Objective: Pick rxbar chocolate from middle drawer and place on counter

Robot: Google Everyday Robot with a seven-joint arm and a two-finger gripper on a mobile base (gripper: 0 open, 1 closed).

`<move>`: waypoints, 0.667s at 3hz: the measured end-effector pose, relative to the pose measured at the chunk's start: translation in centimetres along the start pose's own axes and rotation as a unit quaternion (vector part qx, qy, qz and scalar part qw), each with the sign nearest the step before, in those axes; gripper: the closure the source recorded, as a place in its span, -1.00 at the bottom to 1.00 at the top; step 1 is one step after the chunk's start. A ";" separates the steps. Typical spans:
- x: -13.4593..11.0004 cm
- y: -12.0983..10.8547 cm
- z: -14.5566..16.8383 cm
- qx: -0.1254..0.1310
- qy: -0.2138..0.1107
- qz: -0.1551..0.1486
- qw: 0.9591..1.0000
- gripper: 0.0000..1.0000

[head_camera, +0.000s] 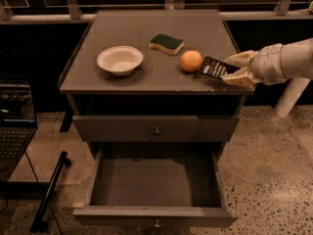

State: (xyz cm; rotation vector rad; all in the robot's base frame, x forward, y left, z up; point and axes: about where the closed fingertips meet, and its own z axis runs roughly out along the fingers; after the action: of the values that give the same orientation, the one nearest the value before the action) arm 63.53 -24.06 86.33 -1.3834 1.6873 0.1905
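The arm reaches in roughly level from the right, and its tool [230, 70] is clamped on the right end of the rxbar chocolate [213, 67]. The bar sits at a tilt over the near right corner of the surface [146, 75], just right of an orange [190, 61]. The middle drawer [156, 214] stands pulled open below.

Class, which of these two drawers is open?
The lower, middle drawer, pulled out; the drawer above is shut. The gripper holds the rxbar chocolate at the counter, far right.
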 end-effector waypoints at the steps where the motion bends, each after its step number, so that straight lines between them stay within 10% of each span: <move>1: 0.0 0.0 0.0 0.000 0.000 0.002 1.000 0.63; 2: 0.0 0.0 0.0 0.000 0.000 0.002 1.000 0.18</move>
State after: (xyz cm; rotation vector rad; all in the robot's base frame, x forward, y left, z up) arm 63.56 -24.06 86.29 -1.3798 1.6907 0.1925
